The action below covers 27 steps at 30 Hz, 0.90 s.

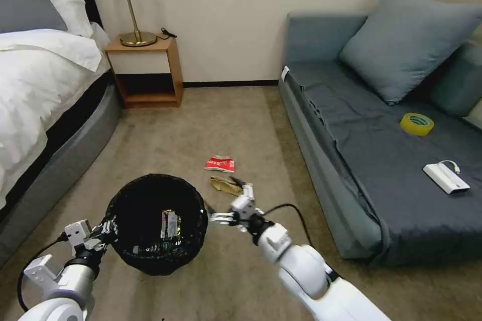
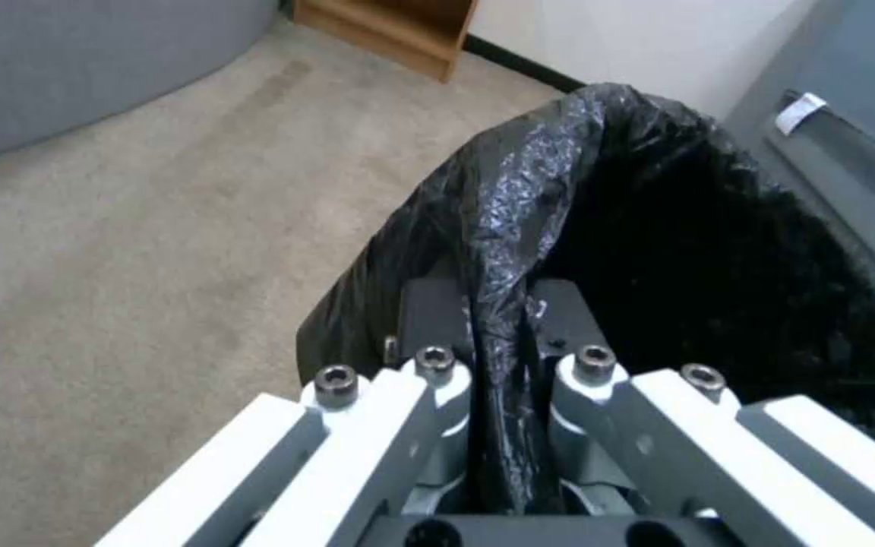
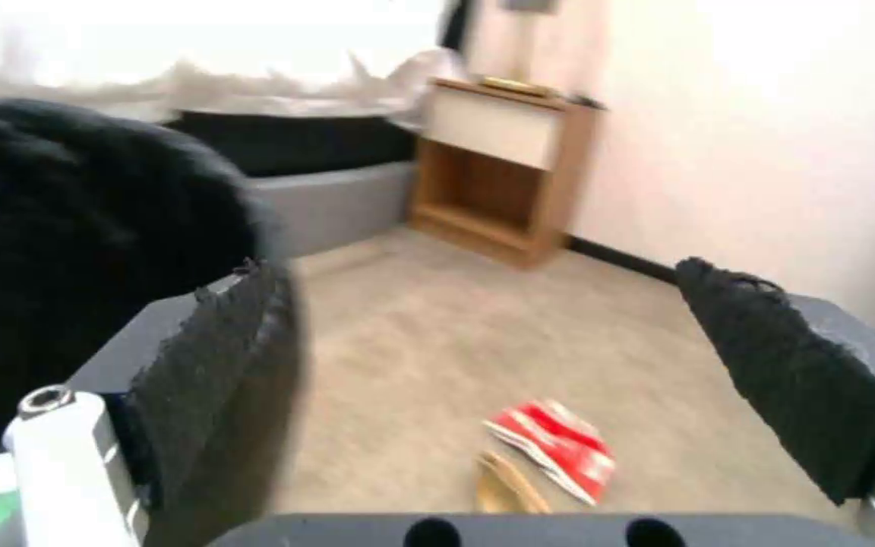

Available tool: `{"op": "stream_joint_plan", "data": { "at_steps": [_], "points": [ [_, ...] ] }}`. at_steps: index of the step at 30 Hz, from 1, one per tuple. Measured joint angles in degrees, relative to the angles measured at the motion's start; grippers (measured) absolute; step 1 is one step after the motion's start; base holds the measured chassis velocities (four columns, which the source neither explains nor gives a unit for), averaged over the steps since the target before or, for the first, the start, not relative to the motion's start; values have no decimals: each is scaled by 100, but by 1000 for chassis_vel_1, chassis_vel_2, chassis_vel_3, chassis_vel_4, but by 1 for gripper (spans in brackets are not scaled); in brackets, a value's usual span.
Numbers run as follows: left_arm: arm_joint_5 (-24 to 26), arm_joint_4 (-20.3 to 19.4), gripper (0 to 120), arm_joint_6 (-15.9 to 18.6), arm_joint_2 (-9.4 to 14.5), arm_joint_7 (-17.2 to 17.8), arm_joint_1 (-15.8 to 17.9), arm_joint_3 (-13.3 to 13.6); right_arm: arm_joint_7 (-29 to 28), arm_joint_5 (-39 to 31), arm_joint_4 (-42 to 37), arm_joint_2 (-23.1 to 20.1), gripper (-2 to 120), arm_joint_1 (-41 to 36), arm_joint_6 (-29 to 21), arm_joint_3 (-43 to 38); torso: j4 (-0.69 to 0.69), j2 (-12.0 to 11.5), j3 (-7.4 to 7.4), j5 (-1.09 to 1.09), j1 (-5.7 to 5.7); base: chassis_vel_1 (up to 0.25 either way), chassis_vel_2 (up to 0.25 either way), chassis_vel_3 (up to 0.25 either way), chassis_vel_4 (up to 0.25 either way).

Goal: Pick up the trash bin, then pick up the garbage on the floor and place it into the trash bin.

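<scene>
L gripper (image 2: 503,365), closest to the lens in the left wrist view, is pinching the trash bin (image 1: 156,223) at its near rim, jaws closed on the bag-covered lip w/ a fold of crinkly black liner squeezed between them. In the head view the bin is sitting low on the robot's left, just beside the R gripper (image 1: 232,206); can't tell if it's resting on the carpet (image 1: 201,125) or lifted. Probably light, thin-walled; the liner is slick, so the grip should be biting the stiff rim underneath, not film alone, or it could be slipping.

A shiny gold-silver wrapper (image 1: 170,224) is lying inside the bin already.

R gripper is hovering above the carpet beside the bin, padded fingers (image 3: 792,380) spread wide, nothing in them, aiming toward the floor litter just ahead.

Red-white snack packet (image 1: 220,163): flat, limp foil, v. light; best taken by pinching a raised edge or crease.

Crumpled brown paper (image 1: 225,185) is touching or nearly touching the packet, nearer the R gripper. Soft, crushable, easy to pinch across a fold. Both pieces are lying between bin and sofa (image 1: 351,160).
</scene>
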<state>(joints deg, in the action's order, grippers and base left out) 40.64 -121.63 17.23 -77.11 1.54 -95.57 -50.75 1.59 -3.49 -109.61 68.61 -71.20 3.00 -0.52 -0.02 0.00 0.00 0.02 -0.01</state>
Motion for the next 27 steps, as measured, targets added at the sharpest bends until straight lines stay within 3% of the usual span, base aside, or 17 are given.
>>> {"op": "stream_joint_plan", "data": {
  "at_steps": [11,27],
  "points": [
    [40,101,4,2,29,35,97,-249,-394,608,-506,290,100,-1152,72,-894,2,0,0,-1,0,0,0,0,0],
    [194,-22,4,109,-153,132,54,-447,-435,752,-1004,467,100,-1879,196,-1324,2,0,0,-2,0,0,0,0,0]
  ]
}}
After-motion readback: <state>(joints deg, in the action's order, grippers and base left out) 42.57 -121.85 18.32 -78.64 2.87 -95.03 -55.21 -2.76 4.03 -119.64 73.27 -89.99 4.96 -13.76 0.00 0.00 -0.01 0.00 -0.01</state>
